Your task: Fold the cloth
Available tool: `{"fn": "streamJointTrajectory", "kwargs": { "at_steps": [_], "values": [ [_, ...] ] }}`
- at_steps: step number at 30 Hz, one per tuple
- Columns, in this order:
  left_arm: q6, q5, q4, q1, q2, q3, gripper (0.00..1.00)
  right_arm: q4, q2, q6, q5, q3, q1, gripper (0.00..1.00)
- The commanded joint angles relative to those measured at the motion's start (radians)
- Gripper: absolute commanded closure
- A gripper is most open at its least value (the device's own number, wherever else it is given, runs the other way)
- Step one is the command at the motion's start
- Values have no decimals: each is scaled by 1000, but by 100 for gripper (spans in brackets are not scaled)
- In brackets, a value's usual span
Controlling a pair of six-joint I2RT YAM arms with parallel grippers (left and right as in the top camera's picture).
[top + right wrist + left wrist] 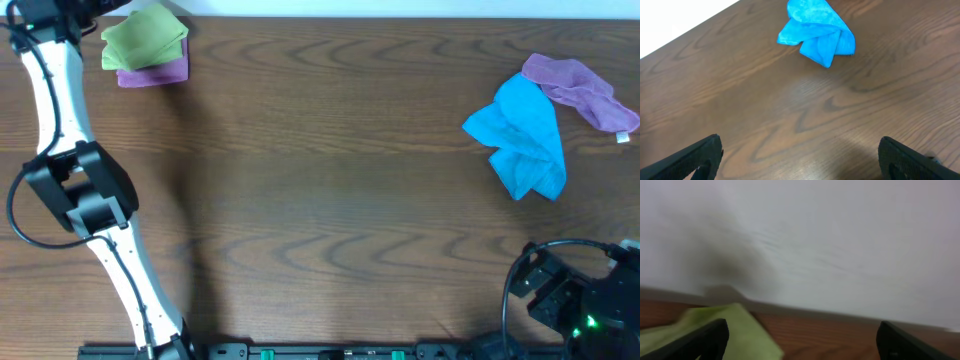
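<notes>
The cloth (145, 40) lies folded small at the table's (320, 200) far left corner, on top of a purple cloth (155, 72). The left gripper (802, 337) stands wide open over that corner, gripping nothing; the cloth reaches just inside one finger, contact unclear. The right gripper (797, 145), also wide and empty, sits by the near right corner, well apart from the blue cloth (520, 135)
</notes>
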Motion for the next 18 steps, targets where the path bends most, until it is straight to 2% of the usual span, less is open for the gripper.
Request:
{"fn": "streamJointTrajectory", "kwargs": {
  "at_steps": [1,10,18],
  "values": [
    [-84,43,5,-42,-27,26,5,-3,4,6,24,13,-8,1],
    [-140,39,-9,-135,-27,26,5,-3,4,6,24,13,-8,1],
    [-140,19,-135,-147,-27,26,5,-3,4,6,24,13,-8,1]
  ]
}}
